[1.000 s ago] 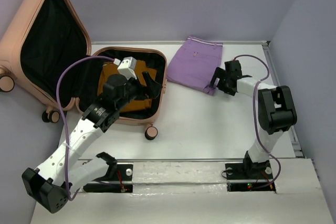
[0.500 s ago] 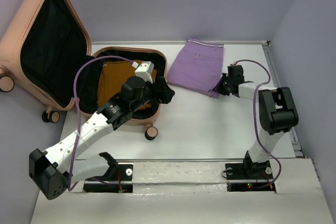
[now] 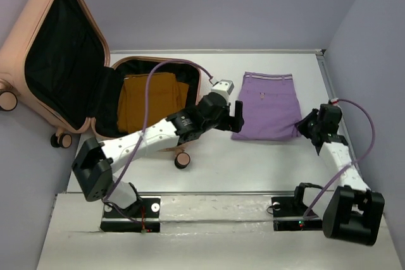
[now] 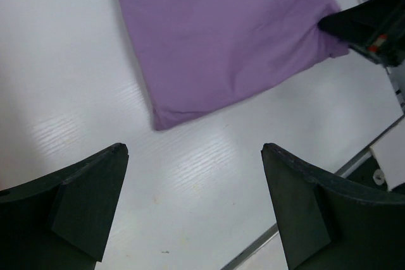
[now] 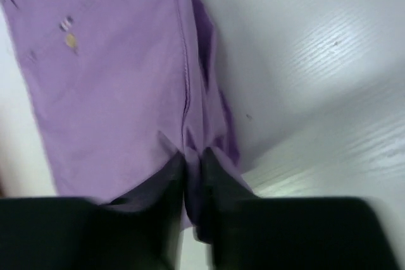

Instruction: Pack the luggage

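Note:
The peach-pink luggage (image 3: pixel 38 14) lies open at the left, lid up, with an orange folded garment (image 3: pixel 150 97) in its black-lined base. A folded purple garment (image 3: pixel 269 104) lies flat on the table right of it; it also shows in the left wrist view (image 4: pixel 221 36) and the right wrist view (image 5: pixel 114 74). My right gripper (image 3: pixel 309 124) is shut on the purple garment's near right corner (image 5: pixel 193 162). My left gripper (image 3: pixel 235 120) is open and empty, hovering over bare table just off the garment's near left corner (image 4: pixel 158 121).
The luggage's caster wheels (image 3: pixel 181 159) stick out from its near side. A raised rail (image 3: pixel 342 112) runs along the table's right side, and purple walls close in the back and sides.
My right gripper has dragged the purple garment toward the near right and turned it square. My left gripper has left the luggage and swung right to the garment's left edge.

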Tool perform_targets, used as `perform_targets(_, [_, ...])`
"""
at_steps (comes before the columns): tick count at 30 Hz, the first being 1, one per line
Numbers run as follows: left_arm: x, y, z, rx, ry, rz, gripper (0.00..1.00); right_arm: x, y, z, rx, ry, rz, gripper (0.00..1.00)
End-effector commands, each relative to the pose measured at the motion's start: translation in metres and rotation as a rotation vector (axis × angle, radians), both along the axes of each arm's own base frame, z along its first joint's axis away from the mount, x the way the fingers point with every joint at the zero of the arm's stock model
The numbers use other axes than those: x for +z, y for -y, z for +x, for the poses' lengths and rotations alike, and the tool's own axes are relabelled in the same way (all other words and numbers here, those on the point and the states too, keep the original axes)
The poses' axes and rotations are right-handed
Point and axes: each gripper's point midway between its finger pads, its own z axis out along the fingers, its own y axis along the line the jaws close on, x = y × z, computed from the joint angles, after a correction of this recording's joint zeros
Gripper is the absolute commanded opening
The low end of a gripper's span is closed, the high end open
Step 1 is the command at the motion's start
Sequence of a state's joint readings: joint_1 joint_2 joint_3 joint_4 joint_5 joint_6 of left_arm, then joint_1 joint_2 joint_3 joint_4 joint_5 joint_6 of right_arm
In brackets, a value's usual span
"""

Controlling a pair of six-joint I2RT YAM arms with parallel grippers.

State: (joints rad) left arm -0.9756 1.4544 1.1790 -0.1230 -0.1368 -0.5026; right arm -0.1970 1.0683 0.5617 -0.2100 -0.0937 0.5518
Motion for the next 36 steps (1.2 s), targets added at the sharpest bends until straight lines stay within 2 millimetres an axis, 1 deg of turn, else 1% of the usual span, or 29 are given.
perform_targets(1, [-0.033, -0.001, 0.025, 0.119, 0.003, 0.1, 0.99, 0.019, 0.017, -0.015, -0.091, 0.046, -0.057, 0.81])
perform_targets(2, [-0.041, 0.0, 0.028, 0.131, -0.001, 0.117, 0.99, 0.019, 0.017, -0.017, -0.087, 0.043, -0.064, 0.94])
perform_targets(3, [-0.059, 0.005, 0.032, 0.136, -0.021, 0.144, 0.99, 0.019, 0.017, -0.017, -0.082, 0.036, -0.069, 1.0])
perform_targets(5, [-0.068, 0.016, 0.034, 0.116, -0.043, 0.14, 0.99, 0.018, 0.02, -0.015, -0.091, 0.028, -0.068, 1.0])
perform_targets(6, [-0.073, 0.023, 0.033, 0.099, -0.056, 0.134, 0.99, 0.023, 0.021, -0.011, -0.093, 0.038, -0.067, 1.0])
perform_targets(7, [-0.086, 0.028, 0.035, 0.097, -0.076, 0.144, 0.99, 0.024, 0.022, -0.008, -0.094, 0.036, -0.066, 1.0])
perform_targets(8, [-0.089, 0.033, 0.037, 0.096, -0.078, 0.142, 0.99, 0.029, 0.027, -0.004, -0.114, 0.044, -0.081, 1.0])
perform_targets(10, [-0.107, 0.038, 0.041, 0.094, -0.102, 0.165, 0.99, 0.047, 0.03, 0.011, -0.121, 0.098, -0.084, 1.0])
perform_targets(11, [-0.108, 0.043, 0.045, 0.093, -0.103, 0.158, 0.99, 0.05, 0.03, 0.017, -0.121, 0.115, -0.077, 1.0])
perform_targets(12, [-0.119, 0.044, 0.048, 0.097, -0.116, 0.167, 0.99, 0.058, 0.029, 0.031, -0.11, 0.126, -0.056, 1.0])
perform_targets(13, [-0.123, 0.044, 0.053, 0.107, -0.116, 0.173, 0.99, 0.058, 0.027, 0.038, -0.096, 0.121, -0.043, 1.0])
perform_targets(14, [-0.125, 0.046, 0.056, 0.116, -0.118, 0.169, 0.99, 0.049, 0.027, 0.044, -0.095, 0.089, -0.031, 1.0])
perform_targets(15, [-0.128, 0.043, 0.064, 0.129, -0.126, 0.163, 0.99, 0.05, 0.028, 0.049, -0.09, 0.091, -0.027, 1.0])
perform_targets(16, [-0.136, 0.047, 0.062, 0.106, -0.154, 0.158, 0.99, 0.055, 0.029, 0.056, -0.092, 0.103, -0.029, 0.99])
perform_targets(17, [-0.14, 0.049, 0.064, 0.101, -0.166, 0.147, 0.98, 0.055, 0.031, 0.059, -0.097, 0.105, -0.033, 1.0])
perform_targets(18, [-0.142, 0.05, 0.065, 0.094, -0.177, 0.137, 0.98, 0.048, 0.036, 0.062, -0.116, 0.089, -0.046, 0.99])
perform_targets(21, [-0.157, 0.061, 0.062, 0.054, -0.214, 0.135, 0.96, 0.044, 0.047, 0.076, -0.143, 0.078, -0.075, 1.0])
perform_targets(22, [-0.167, 0.062, 0.061, 0.042, -0.244, 0.136, 0.95, 0.027, 0.048, 0.081, -0.138, 0.032, -0.069, 0.99])
perform_targets(23, [-0.17, 0.064, 0.061, 0.036, -0.255, 0.128, 0.94, 0.02, 0.053, 0.085, -0.146, 0.012, -0.067, 0.99])
perform_targets(24, [-0.171, 0.068, 0.063, 0.025, -0.26, 0.105, 0.92, 0.018, 0.052, 0.092, -0.135, 0.006, -0.055, 0.99])
perform_targets(25, [-0.175, 0.073, 0.06, -0.004, -0.293, 0.079, 0.9, 0.002, 0.061, 0.094, -0.155, -0.029, -0.042, 0.99])
perform_targets(26, [-0.176, 0.075, 0.058, -0.012, -0.3, 0.072, 0.89, -0.002, 0.06, 0.098, -0.137, -0.031, -0.017, 0.99])
perform_targets(27, [-0.177, 0.075, 0.061, -0.012, -0.302, 0.063, 0.85, 0.001, 0.06, 0.106, -0.127, -0.013, 0.002, 0.99])
perform_targets(28, [-0.179, 0.076, 0.059, -0.027, -0.316, 0.055, 0.83, -0.011, 0.065, 0.108, -0.135, -0.041, 0.016, 0.99])
perform_targets(31, [-0.179, 0.079, 0.055, -0.056, -0.331, 0.035, 0.76, -0.011, 0.068, 0.123, -0.116, -0.035, 0.041, 0.98])
perform_targets(32, [-0.181, 0.079, 0.052, -0.071, -0.34, 0.035, 0.74, -0.023, 0.068, 0.124, -0.108, -0.067, 0.049, 0.98])
perform_targets(34, [-0.178, 0.079, 0.049, -0.084, -0.345, 0.015, 0.68, -0.027, 0.072, 0.131, -0.098, -0.075, 0.051, 0.98])
perform_targets(35, [-0.182, 0.076, 0.045, -0.086, -0.356, 0.018, 0.64, -0.04, 0.07, 0.131, -0.088, -0.103, 0.067, 0.98])
perform_targets(36, [-0.183, 0.075, 0.044, -0.087, -0.36, 0.013, 0.61, -0.044, 0.067, 0.133, -0.064, -0.104, 0.101, 0.98])
